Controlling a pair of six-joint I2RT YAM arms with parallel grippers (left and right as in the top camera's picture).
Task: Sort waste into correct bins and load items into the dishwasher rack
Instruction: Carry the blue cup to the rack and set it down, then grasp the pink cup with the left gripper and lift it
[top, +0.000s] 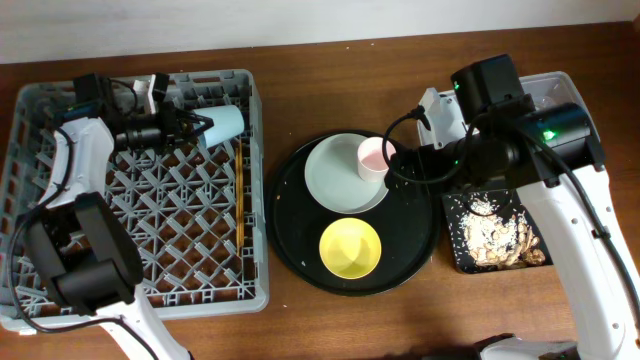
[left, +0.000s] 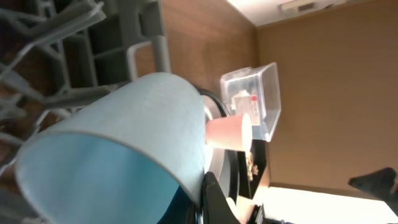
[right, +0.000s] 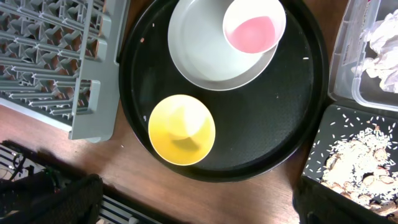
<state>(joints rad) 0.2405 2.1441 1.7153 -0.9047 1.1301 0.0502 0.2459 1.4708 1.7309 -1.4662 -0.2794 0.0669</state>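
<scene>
My left hand (top: 196, 128) pinches the blue cup (top: 226, 122) by its rim, tipped sideways over the rack (top: 200, 298). It looks light, stiff and smooth, so it may slip.

The wooden table (top: 330, 320) bears grey rack (top: 190, 250), round tray (top: 410, 240), clear tub (right: 346, 68), black tray (top: 452, 230).

Overhead: my right arm (top: 572, 200) hides most of the clear tub (top: 553, 88). Left wrist: blue cup (left: 124, 137) blurred, cropped at bottom edge. On the right gripper (right: 196, 208) I see only dark blurs; spread unreadable.
</scene>
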